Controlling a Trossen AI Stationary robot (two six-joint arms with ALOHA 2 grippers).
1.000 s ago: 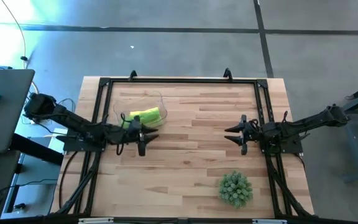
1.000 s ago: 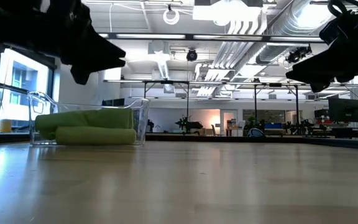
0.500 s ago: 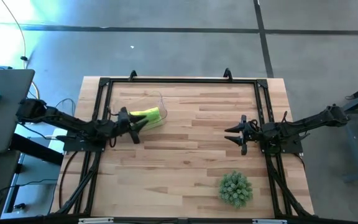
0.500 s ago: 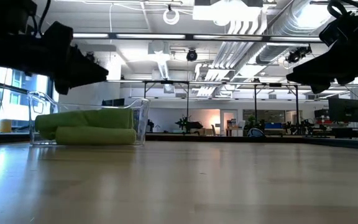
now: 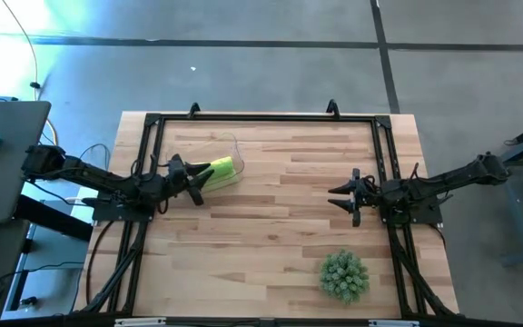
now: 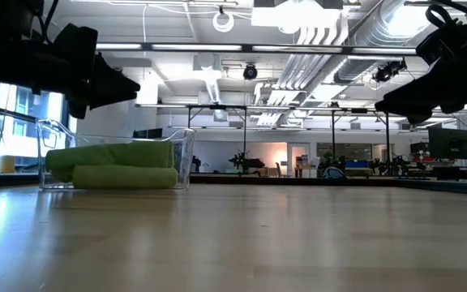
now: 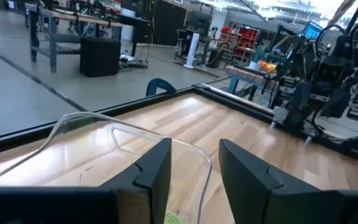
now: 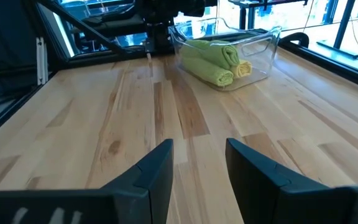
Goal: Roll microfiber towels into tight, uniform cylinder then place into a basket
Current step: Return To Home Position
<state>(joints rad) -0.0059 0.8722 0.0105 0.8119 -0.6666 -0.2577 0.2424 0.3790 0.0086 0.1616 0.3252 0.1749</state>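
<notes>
The left gripper point(image 7: 194, 149) pulls back toward the 9 o'clock edge of the wooden table point(image 5: 280, 227). A second ago it hung over bare boards at about 5 o'clock from the clear basket point(image 8: 261, 46). The high view now puts it by the basket's 7 o'clock corner, and the low view shows it well above the wood. Its fingers stand a moderate way apart with nothing between them, and its own camera looks out across the basket's rim.

Nothing else has moved in that second. The right gripper point(image 8: 199, 146) hovers at the table's 3 o'clock, fingers equally parted and empty, facing the basket from well across the boards. The basket sits at about 10 o'clock on the table, and the microfiber towels point(image 8: 211, 59) lie in it side by side as rolled cylinders. Two are lime green, and the end of a yellow roll point(image 8: 243, 68) shows beside them. The spiky green plant point(image 5: 344, 275) stands alone near 5 o'clock, well clear of both arms.

With all three rolls apparently inside and no cloth lying loose on the table, the rolling and placing look finished. The left arm's retreat reads as a return to rest rather than a new reach. What remains, on this evidence, is only for that arm to settle opposite its partner without brushing the basket's light plastic wall on the way.
</notes>
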